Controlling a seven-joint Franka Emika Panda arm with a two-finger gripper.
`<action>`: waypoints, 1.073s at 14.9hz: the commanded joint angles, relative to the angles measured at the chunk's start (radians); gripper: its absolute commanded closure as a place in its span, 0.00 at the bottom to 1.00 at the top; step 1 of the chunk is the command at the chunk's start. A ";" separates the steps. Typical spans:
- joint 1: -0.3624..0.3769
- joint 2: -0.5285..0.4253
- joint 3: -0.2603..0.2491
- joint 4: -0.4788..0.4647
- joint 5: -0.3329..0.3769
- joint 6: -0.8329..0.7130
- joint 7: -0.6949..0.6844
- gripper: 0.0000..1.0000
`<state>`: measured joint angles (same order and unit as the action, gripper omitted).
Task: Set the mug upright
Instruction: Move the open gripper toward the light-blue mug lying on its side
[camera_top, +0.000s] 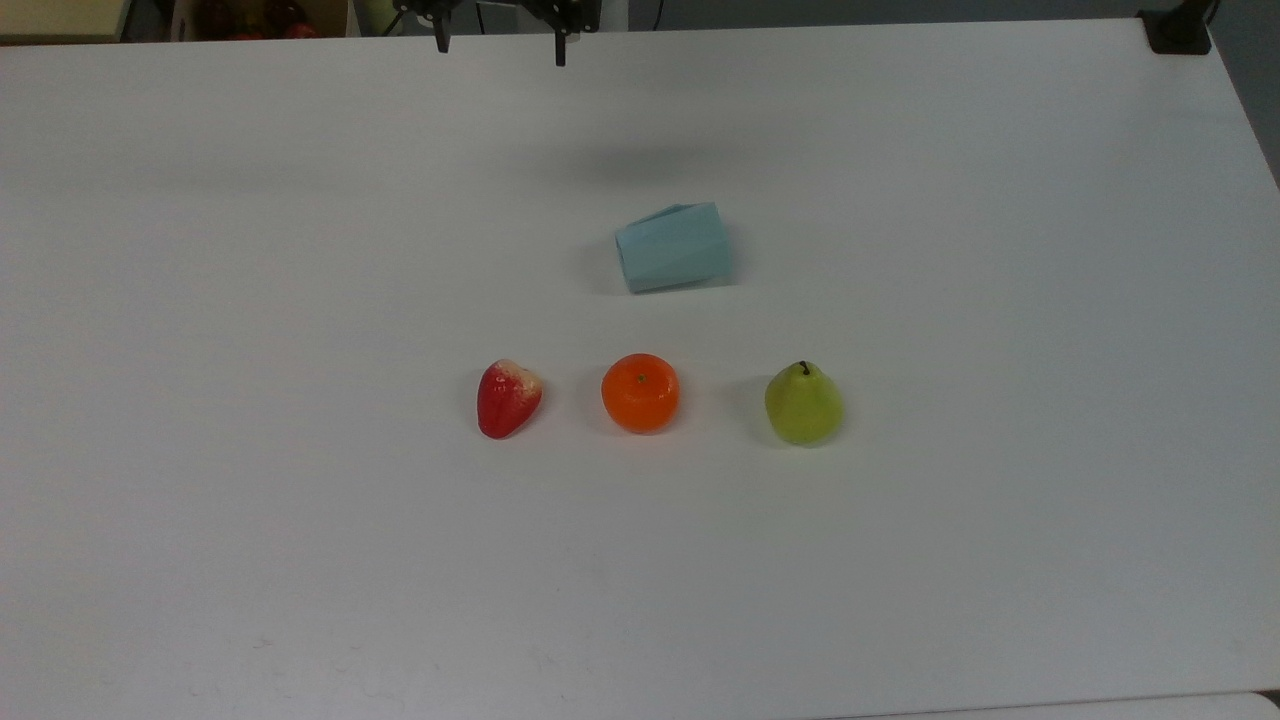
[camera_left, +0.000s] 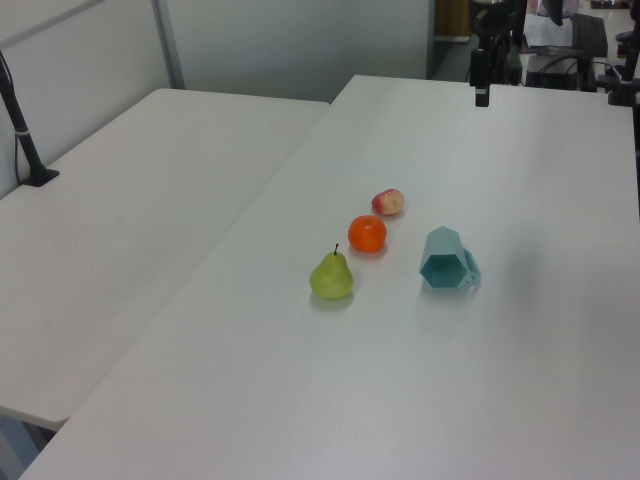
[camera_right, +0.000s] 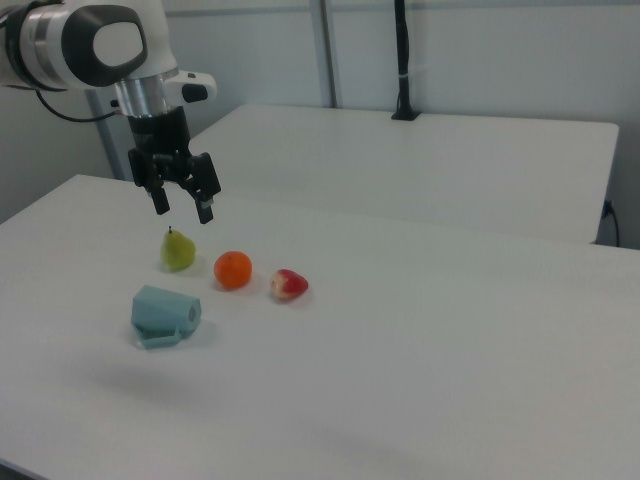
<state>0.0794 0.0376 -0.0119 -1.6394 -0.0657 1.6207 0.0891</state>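
The mug (camera_top: 673, 247) is a pale light-blue, matte cup with flat angular facets and a six-sided rim, and it lies tipped on its side on the smooth white table (camera_top: 300, 560). Its long axis runs nearly along the table top: in the top view the narrower base end sits toward the top view's left and the wider mouth toward the top view's right, slightly skewed. In the left view the hexagonal opening (camera_left: 443, 270) faces the camera and shows a darker teal hollow; in the right view the mouth points toward the right view's left. A small part sticks out at the side of the mug, possibly a handle, though its shape is hard to make out. A row of three glossy fruits lies near the mug and apart from it: a red strawberry (camera_top: 508, 398) with a pale top, a round orange (camera_top: 640, 392) and a green pear (camera_top: 803, 404) with a dark stem. The gripper (camera_right: 182, 208) hangs in the air above the table, well apart from the mug, its two dark fingers spread wide with nothing between them.
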 joint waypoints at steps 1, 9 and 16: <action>0.039 0.007 0.010 0.003 -0.043 0.008 0.008 0.00; 0.246 0.062 0.148 -0.003 -0.347 -0.005 0.199 0.00; 0.480 0.243 0.156 -0.005 -0.615 -0.059 0.489 0.00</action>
<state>0.4744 0.1913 0.1546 -1.6544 -0.5750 1.6052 0.4546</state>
